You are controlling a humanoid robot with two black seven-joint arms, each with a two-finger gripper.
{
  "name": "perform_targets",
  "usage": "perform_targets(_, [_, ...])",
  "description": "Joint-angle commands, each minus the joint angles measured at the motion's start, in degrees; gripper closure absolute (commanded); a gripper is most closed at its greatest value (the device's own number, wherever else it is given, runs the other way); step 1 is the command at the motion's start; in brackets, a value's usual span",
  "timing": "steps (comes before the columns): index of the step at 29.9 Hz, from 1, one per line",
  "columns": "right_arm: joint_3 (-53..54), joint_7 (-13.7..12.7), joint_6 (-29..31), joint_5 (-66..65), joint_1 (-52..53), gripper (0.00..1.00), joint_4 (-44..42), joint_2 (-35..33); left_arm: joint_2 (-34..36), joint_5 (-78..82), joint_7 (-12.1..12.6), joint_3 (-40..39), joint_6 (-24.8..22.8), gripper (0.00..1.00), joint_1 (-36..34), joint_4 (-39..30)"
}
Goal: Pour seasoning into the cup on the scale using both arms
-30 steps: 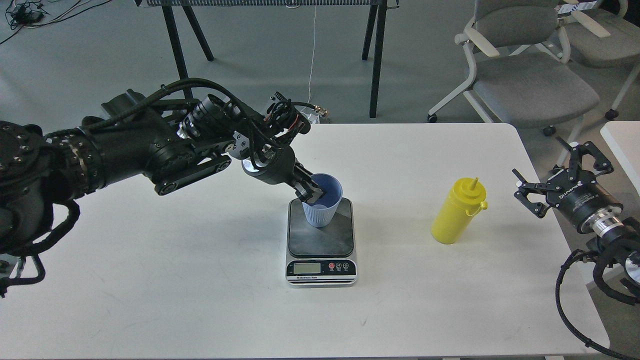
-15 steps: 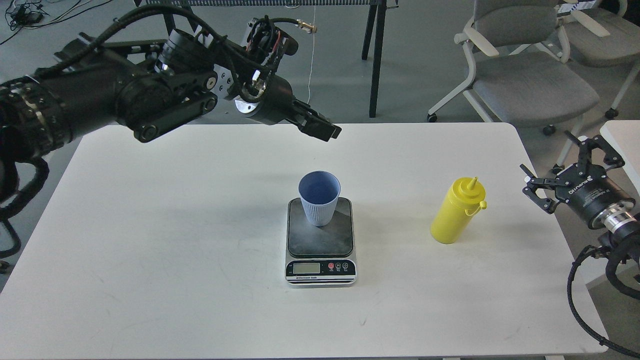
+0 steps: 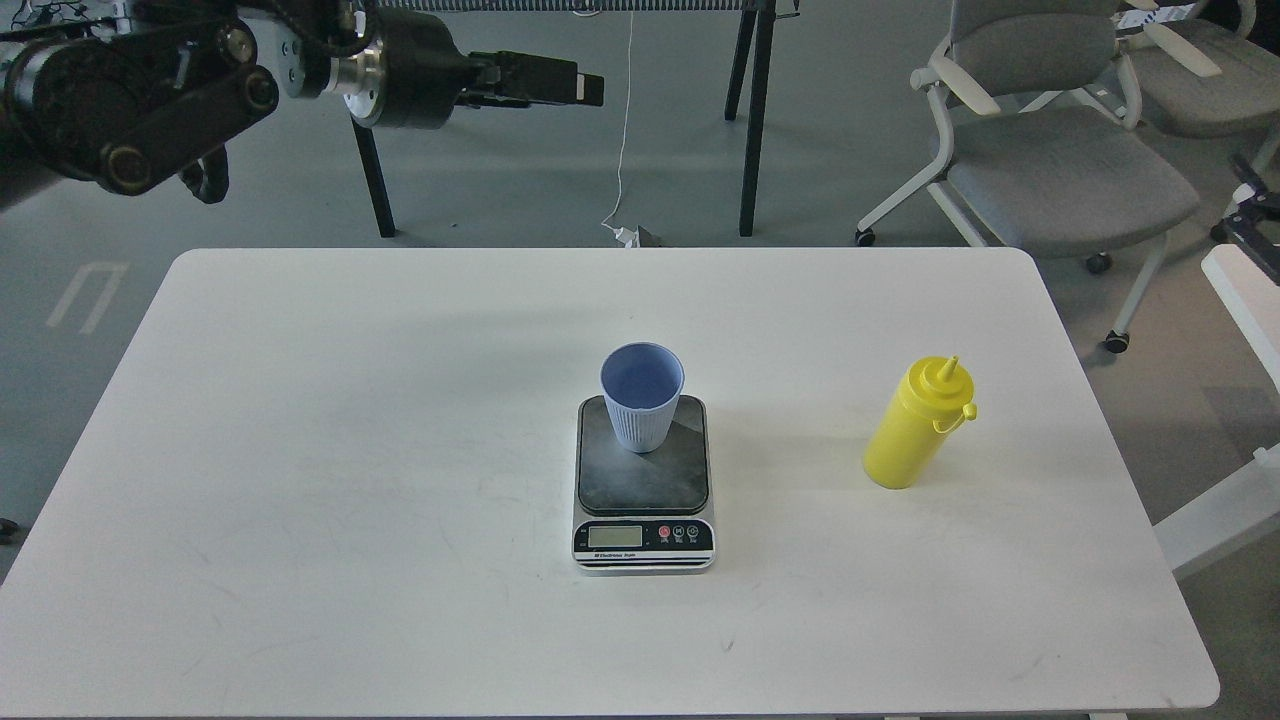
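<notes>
The pale blue-grey ribbed cup stands upright and empty on the back half of the scale, at the middle of the white table. The yellow seasoning bottle stands upright to the right of the scale, nozzle up, its small cap hanging at its side. My left gripper is raised high at the top left, far above and behind the cup, pointing right and holding nothing; its fingers look like one dark bar. Only a small black part of my right arm shows at the right edge, away from the bottle.
Grey office chairs stand behind the table's right corner. Black legs of another table and a hanging white cable are behind. A second white tabletop borders the right side.
My left gripper let go of the cup's rim and rose up and back to the top left. My right arm drew back to the right, almost out of view. Cup and bottle stayed put.
</notes>
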Motion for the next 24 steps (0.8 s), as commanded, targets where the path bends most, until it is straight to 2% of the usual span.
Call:
perform_targets(1, [-0.1,-0.5,0.0,12.6,-5.9,0.01,1.3,-1.7,-0.2,0.3,0.0,0.1,0.0,0.00,2.0,0.0])
perform_targets(5, [-0.4,-2.4,0.0,17.8,-12.5,0.01,2.1,-0.8,-0.4,0.3,0.0,0.1,0.0,0.00,3.1,0.0])
perform_targets(9, [-0.6,-3.2,0.0,18.3,-19.3,0.01,6.1,4.5,-0.6,0.3,0.0,0.3,0.0,0.00,4.6,0.0])
perform_targets(13, [-0.6,-7.4,0.0,18.1,-24.7,0.01,9.8,10.8,-0.6,0.4,0.0,0.4,0.0,0.00,5.5,0.0])
perform_targets(15, [-0.7,-8.6,0.0,18.0,-27.0,0.01,11.1,13.5,-0.6,0.4,0.0,0.4,0.0,0.00,5.7,0.0])
perform_targets(19, [-2.1,-10.1,0.0,17.4,-29.9,0.00,11.8,16.0,-0.6,0.4,0.0,0.4,0.0,0.00,6.2,0.0])
perform_targets(24, [-5.2,-10.4,0.0,13.8,-28.1,0.00,10.2,18.6,-0.8,0.4,0.0,0.4,0.0,0.00,7.2,-0.1])
